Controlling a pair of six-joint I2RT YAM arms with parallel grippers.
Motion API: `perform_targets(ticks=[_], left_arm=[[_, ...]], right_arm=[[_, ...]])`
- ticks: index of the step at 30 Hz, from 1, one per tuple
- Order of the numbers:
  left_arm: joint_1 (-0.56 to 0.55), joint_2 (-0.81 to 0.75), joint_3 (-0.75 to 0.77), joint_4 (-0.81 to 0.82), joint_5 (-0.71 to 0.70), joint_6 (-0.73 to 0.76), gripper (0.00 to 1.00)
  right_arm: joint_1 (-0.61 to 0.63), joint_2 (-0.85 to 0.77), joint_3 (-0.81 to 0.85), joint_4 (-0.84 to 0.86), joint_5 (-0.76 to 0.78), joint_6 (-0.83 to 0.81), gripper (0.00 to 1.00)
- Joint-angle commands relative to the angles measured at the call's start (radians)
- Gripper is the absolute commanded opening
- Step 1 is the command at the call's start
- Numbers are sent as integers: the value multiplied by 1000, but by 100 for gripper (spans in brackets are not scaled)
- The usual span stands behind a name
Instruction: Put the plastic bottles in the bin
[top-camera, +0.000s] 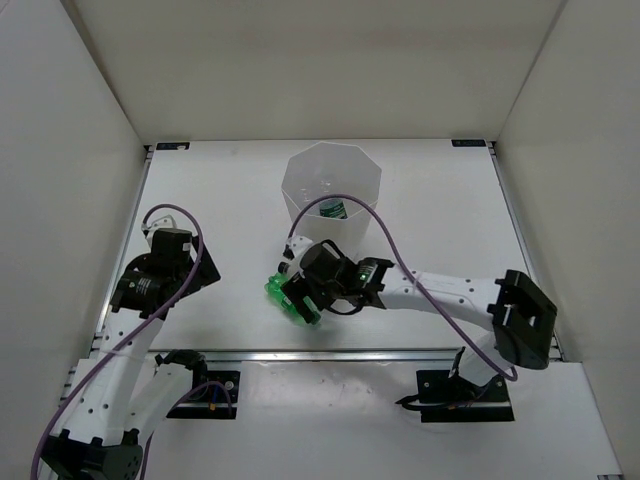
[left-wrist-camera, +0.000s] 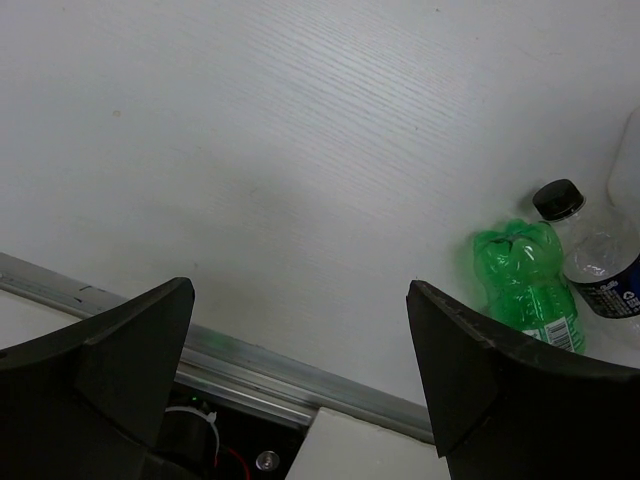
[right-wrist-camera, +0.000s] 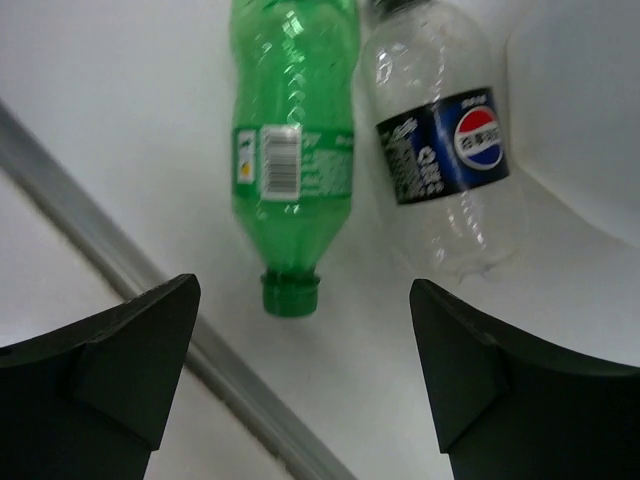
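The all-green bottle (right-wrist-camera: 295, 150) lies on the table, cap toward the near rail. The short clear bottle with dark cap and label (right-wrist-camera: 445, 150) lies beside it, against the white bin (right-wrist-camera: 585, 110). Both also show in the left wrist view: the green one (left-wrist-camera: 525, 285) and the clear one (left-wrist-camera: 598, 255). My right gripper (right-wrist-camera: 300, 380) is open and empty above them, jaws on either side of the green bottle's cap end. In the top view it (top-camera: 303, 298) covers most of the green bottle (top-camera: 275, 290). A bottle with a dark green label (top-camera: 333, 210) lies inside the bin (top-camera: 300, 170). My left gripper (left-wrist-camera: 300, 370) is open and empty, left of the bottles. The clear bottle's label is blue.
A metal rail (left-wrist-camera: 300, 385) runs along the table's near edge, close to the green bottle's cap. White walls enclose the table on three sides. A purple cable (top-camera: 385, 225) arcs over the right arm beside the bin.
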Motion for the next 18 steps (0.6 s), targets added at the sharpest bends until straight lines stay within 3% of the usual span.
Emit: perform_targets(ticks=[1,6,14,18], left_arm=[[3,-19,-6,-17,-6,-4,99],[-1,-21,-10,-26,-10,2,99],[6,-22,5,-47,-19,5,98],[1,-22,0,-47,-19,8,98]], right_arm=[[-7,63,74,100,101,28,83],[46,158,77,168,157,-19,75],[49,304,114,180,109,-30,64],[66,313,132,180,95,-35,46]])
